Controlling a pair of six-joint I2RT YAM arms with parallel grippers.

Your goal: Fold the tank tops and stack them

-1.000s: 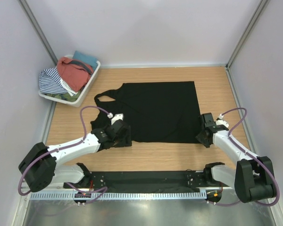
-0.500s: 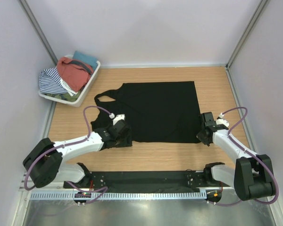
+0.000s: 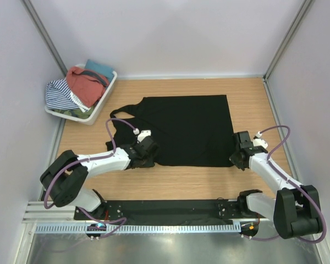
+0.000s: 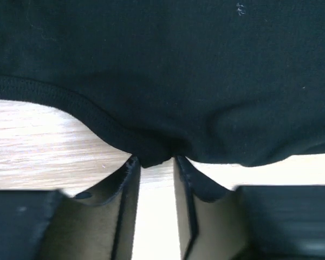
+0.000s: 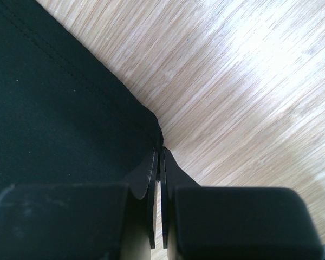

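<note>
Overhead view: soft, even light, faint shadows. Left wrist view: the table (image 4: 38, 141) glares white at lower right; my left gripper (image 4: 155, 162) blurs along the bottom edge. Right wrist view: glare at upper right; the black tank top (image 5: 49, 97) shows little detail.

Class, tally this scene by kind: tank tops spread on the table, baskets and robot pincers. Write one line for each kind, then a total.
black tank top: 1
white basket: 1
pincers: 2, the left pincer and the right pincer
Total: 4

No text, label, brand, number or sign is readable on anything here.
</note>
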